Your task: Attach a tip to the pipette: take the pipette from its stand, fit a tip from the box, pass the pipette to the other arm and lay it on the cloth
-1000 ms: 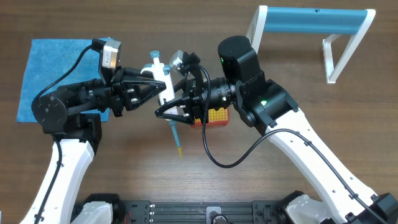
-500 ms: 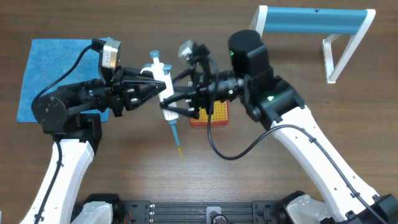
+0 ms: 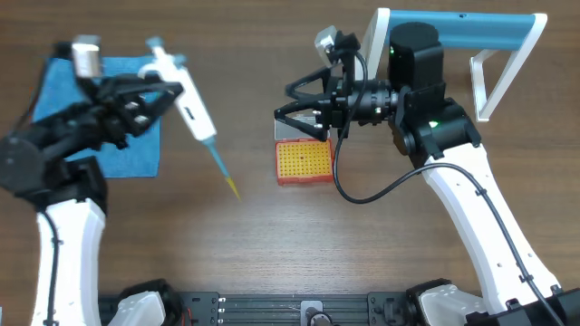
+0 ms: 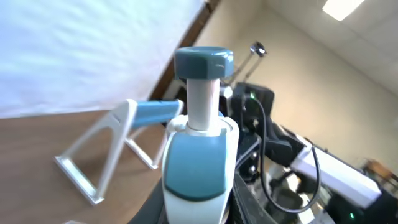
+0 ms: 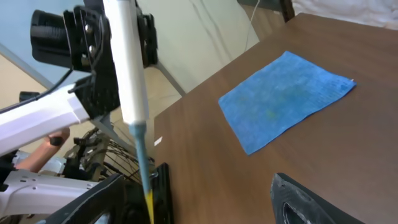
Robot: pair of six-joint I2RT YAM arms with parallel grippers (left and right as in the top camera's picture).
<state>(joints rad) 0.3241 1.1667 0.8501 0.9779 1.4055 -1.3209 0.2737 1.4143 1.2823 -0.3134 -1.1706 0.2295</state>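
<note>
Top view: left arm (image 3: 63,145) blurred, hiding part of cloth (image 3: 136,158). Left wrist view: pipette (image 4: 199,162) lower body cut off by edge (plunger (image 4: 204,62) and upper body inside frame). Right wrist view: pipette's upper end and point of yellow tip (image 5: 149,208) cut off.

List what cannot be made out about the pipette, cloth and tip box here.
Left pincer: motion-blurred in the top view; exact contact spots on the pipette unclear.
Yellow tip: cut off by the right wrist view's bottom edge.
Cloth: largely covered by the left arm in the top view.
Tip box: remaining tips too small to count in the top view.
</note>
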